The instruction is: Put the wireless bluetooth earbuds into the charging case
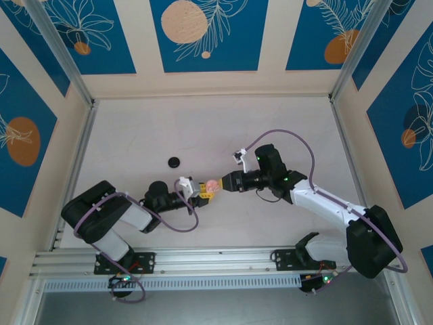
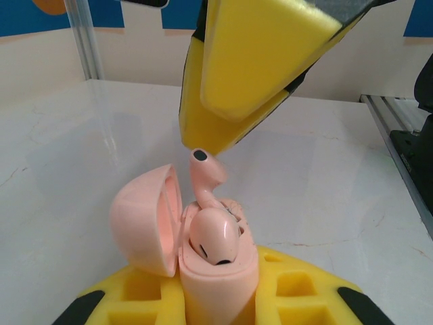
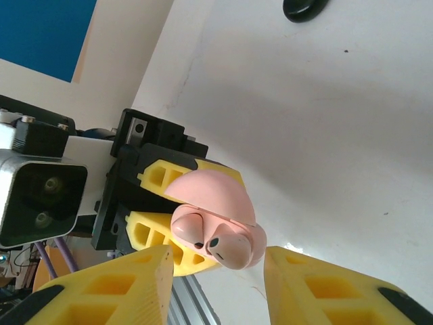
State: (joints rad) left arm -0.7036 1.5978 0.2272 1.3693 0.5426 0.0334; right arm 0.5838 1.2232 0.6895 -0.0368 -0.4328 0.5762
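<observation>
From above: gripping the pink charging case [image 1: 212, 185] tight in the left pincer [image 1: 205, 190] near mid-bench [image 1: 203, 128], likely to steady it. Meeting it nose to nose with the right pincer [image 1: 222, 183], with a black disc [image 1: 174, 162] lying well apart beyond.

From the left wrist: holding the lid [image 2: 145, 220] swung open, with one pale pink earbud [image 2: 215, 238] seated and the second pink earbud [image 2: 203, 172] standing proud just under a right fingertip [image 2: 230, 101]. Seemingly set up for a downward press.

From the right wrist: closing the right jaws, clasping nothing, flanking the case.
</observation>
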